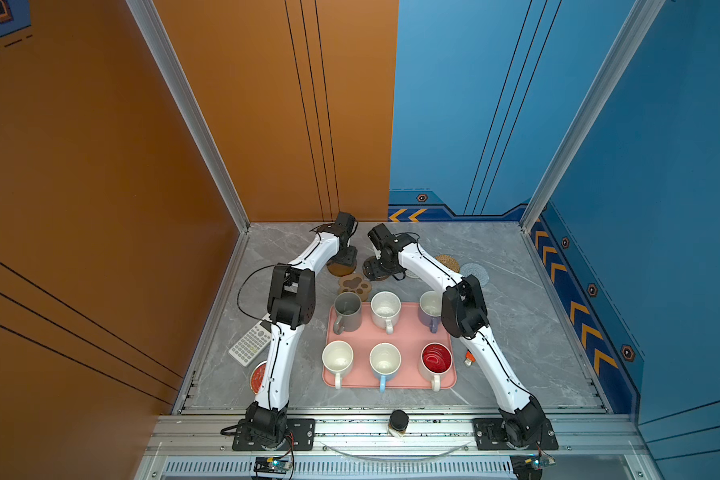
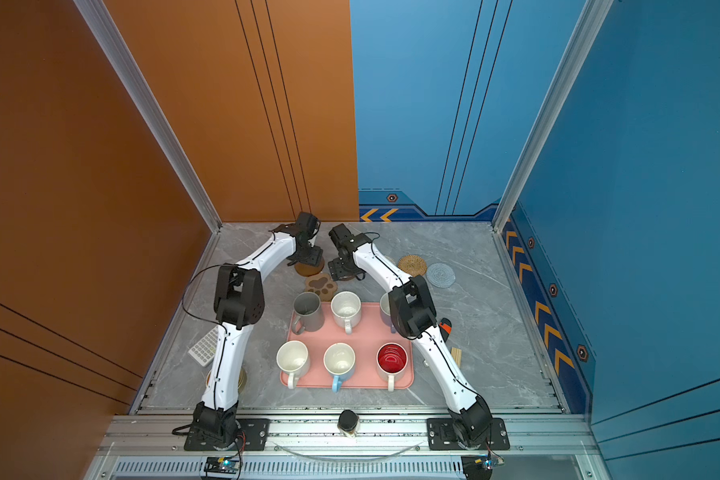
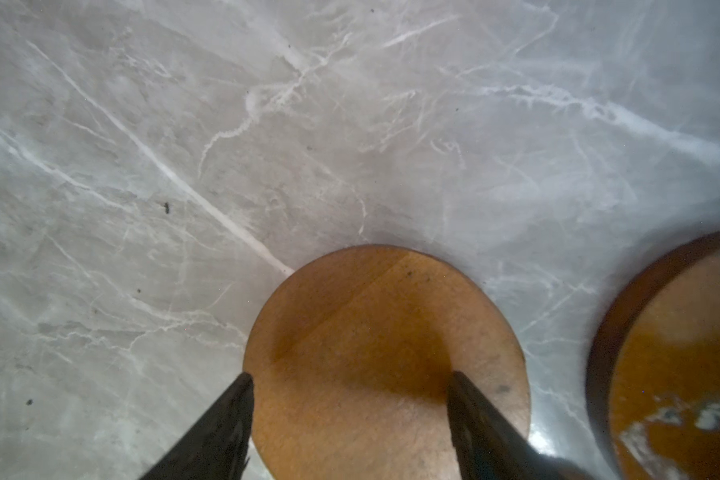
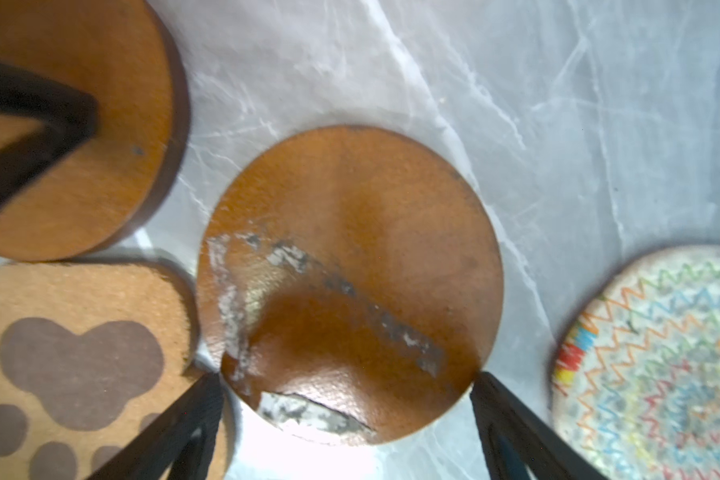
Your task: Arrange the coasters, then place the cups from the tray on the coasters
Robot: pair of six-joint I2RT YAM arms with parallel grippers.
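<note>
Left gripper (image 3: 350, 374): we see jaws apart over the plain brown disc (image 3: 375, 316), open table (image 3: 350, 124) beyond.
Right gripper (image 4: 350, 376): wide astride our scuffed brown disc (image 4: 350, 208), paw coaster (image 4: 80, 332) just beside.

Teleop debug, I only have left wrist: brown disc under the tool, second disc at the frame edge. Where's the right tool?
Observer: The right tool hangs over that second disc, jaws open, a finger either side.
Operator: Cups?
Observer: All six cups stand on the pink tray.
Operator: Other coasters?
Observer: The paw coaster lies just beyond the tray's far edge, next to the grey cup.
</note>
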